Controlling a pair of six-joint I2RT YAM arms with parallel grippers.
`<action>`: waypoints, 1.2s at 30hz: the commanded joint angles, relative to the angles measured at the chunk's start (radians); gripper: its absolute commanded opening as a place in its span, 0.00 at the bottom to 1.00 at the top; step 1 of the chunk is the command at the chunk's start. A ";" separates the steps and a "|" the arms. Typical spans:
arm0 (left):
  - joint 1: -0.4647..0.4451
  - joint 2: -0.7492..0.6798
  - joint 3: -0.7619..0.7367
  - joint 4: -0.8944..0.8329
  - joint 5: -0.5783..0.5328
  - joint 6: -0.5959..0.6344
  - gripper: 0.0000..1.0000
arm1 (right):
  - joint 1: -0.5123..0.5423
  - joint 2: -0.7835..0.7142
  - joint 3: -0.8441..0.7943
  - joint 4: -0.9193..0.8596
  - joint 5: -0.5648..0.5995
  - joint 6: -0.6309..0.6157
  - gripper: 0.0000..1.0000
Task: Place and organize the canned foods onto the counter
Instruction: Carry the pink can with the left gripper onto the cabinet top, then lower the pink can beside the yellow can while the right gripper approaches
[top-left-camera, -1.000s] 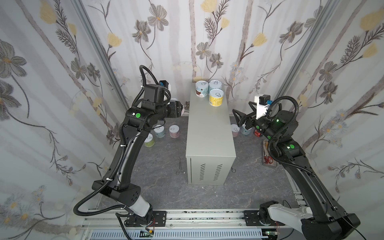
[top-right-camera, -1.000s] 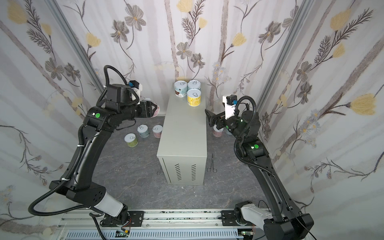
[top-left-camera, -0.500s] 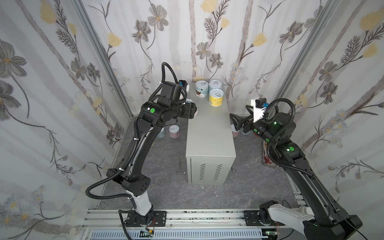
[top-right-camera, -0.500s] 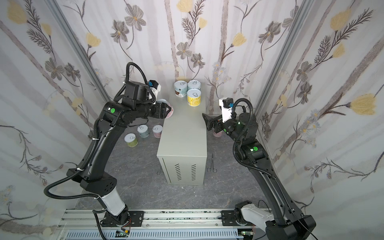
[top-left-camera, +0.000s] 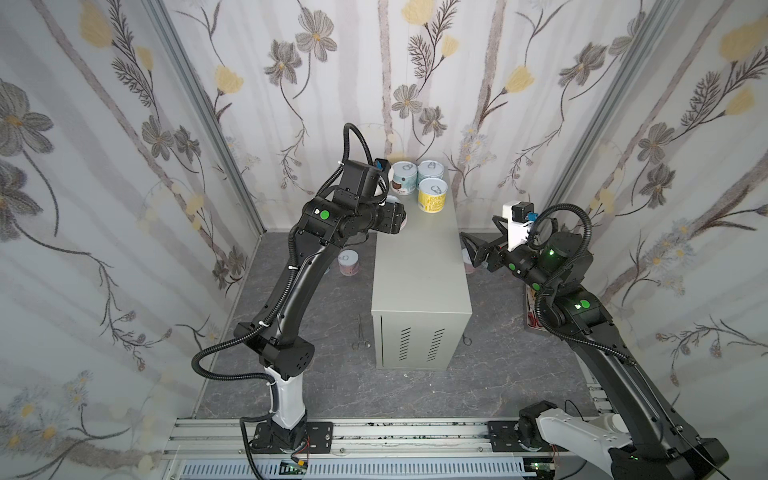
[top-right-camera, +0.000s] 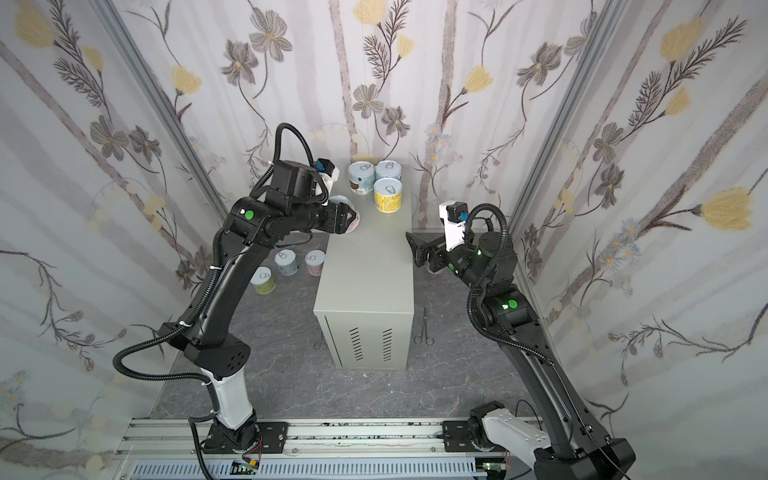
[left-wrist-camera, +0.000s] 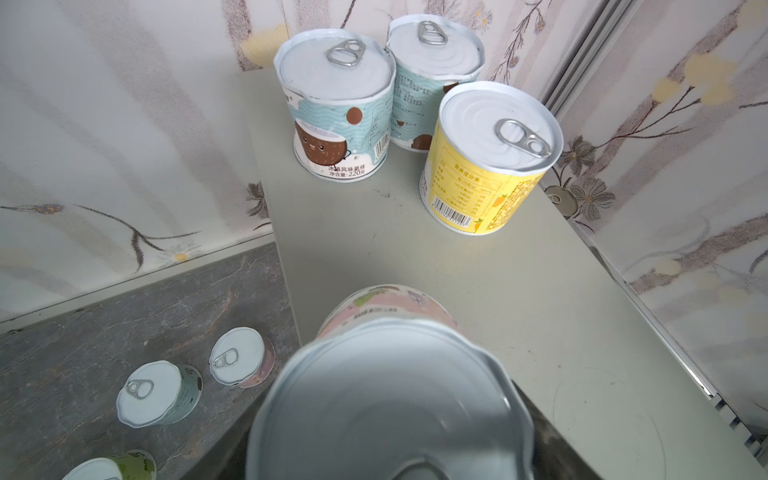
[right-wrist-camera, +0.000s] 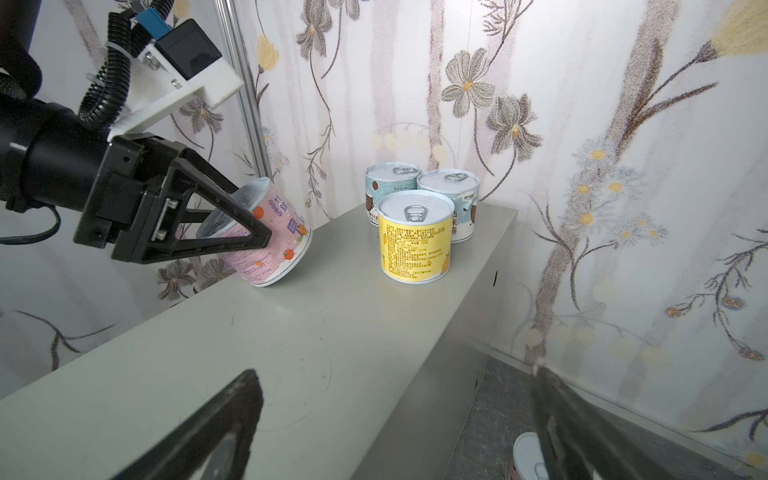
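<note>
One pink can (right-wrist-camera: 274, 245) brought from beside the counter (top-left-camera: 419, 266) to over its top, tilted | left gripper (top-right-camera: 347, 220) clamped on it | right gripper (top-left-camera: 473, 253) spread, empty | set-down judged next

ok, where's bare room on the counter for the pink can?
Bare: the counter top from the yellow can to the front edge, plus the gap beside it, under the tilted pink can. Crowded: the back end, where it bunches with two blue cans.

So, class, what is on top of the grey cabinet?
Two blue cans and a yellow can stand upright at its far end. The left gripper holds a pink can tilted over the top; contact is hidden.
</note>
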 joint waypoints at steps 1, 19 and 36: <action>-0.002 0.019 0.021 0.016 0.006 0.007 0.74 | 0.001 -0.011 -0.009 0.018 0.023 -0.022 1.00; -0.002 0.039 0.081 0.079 0.009 0.030 0.88 | 0.001 -0.009 -0.029 0.019 0.037 -0.037 1.00; 0.008 -0.455 -0.657 0.491 0.003 0.239 0.85 | 0.003 0.118 0.044 0.106 -0.045 -0.056 1.00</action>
